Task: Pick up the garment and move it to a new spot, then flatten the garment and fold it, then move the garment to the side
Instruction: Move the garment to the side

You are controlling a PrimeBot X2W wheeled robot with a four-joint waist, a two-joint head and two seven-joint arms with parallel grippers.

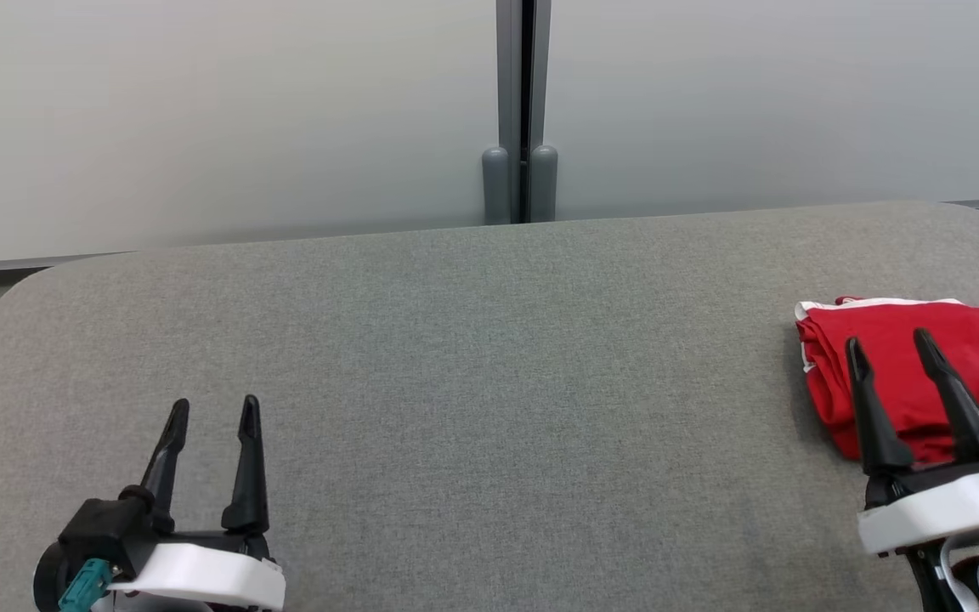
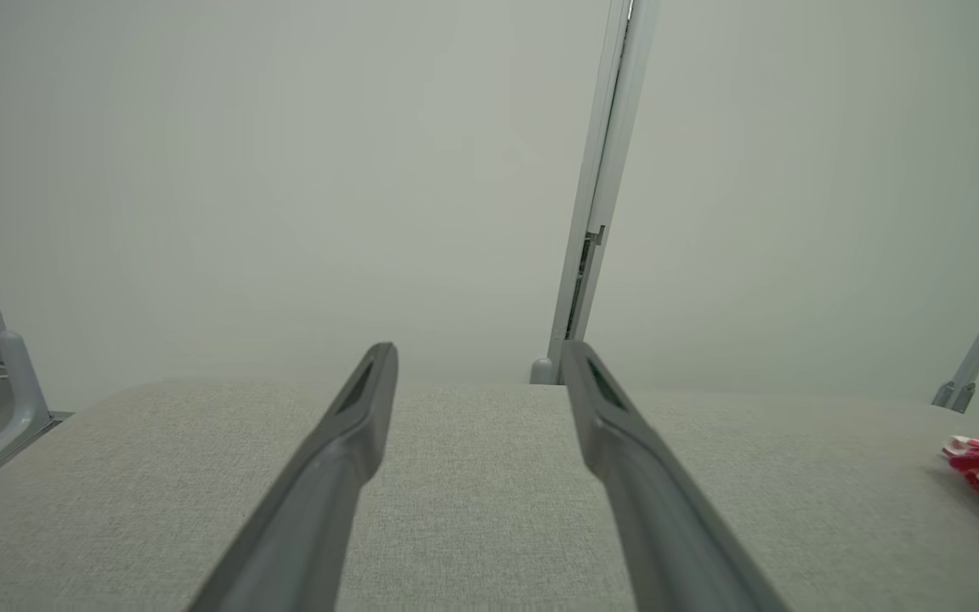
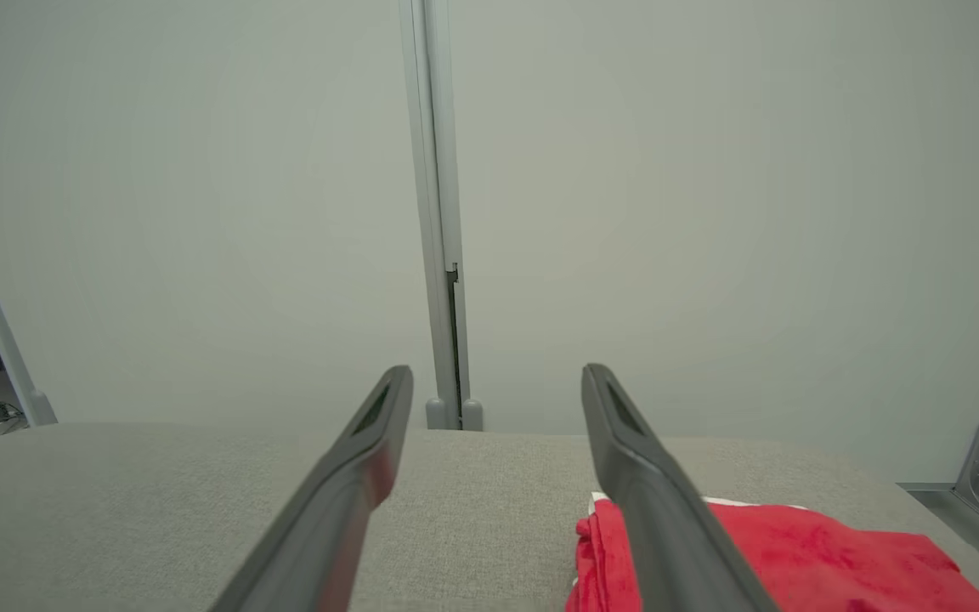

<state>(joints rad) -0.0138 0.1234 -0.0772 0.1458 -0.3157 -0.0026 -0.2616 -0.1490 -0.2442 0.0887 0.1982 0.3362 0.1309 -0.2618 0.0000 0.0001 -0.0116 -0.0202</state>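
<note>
**Garment** [image 1: 902, 374]: red with white trim, folded in flat layers
- Place: on the table [image 1: 489, 340]. In the head view it lies beneath and just beyond the fingertips of the right gripper [image 1: 887, 337]. In the right wrist view it sits low, under and outward of the right-hand finger.
- Contact between fingers and cloth: none.
- Seen from the left wrist, it is well off to the right of those fingers.

**Right gripper**: fingers wide apart, nothing between them

**Left gripper** [image 1: 214, 402]: fingers wide apart, empty, bare table ahead of the tips, well apart from the garment

**Hazards, judged**
- Partial pinch: the layers are stacked and loose. Closing on the top fold alone would likely let the rest trail, unroll or drop on lifting.
- Off-centre grip: most of the cloth lies outward of the right fingers, so closing where they stand may catch only the near edge, which could slip free.
- Push instead of pick: a low forward approach may shove the folded stack outward, where the table edge looks near, and it could slide off.
- Snag: the table cover is cloth too, and tips driven down hard may catch it along with the garment.
- One-arm carry: with the left fingers this far off, the garment would hang in a clump and land creased, making flattening harder
</note>
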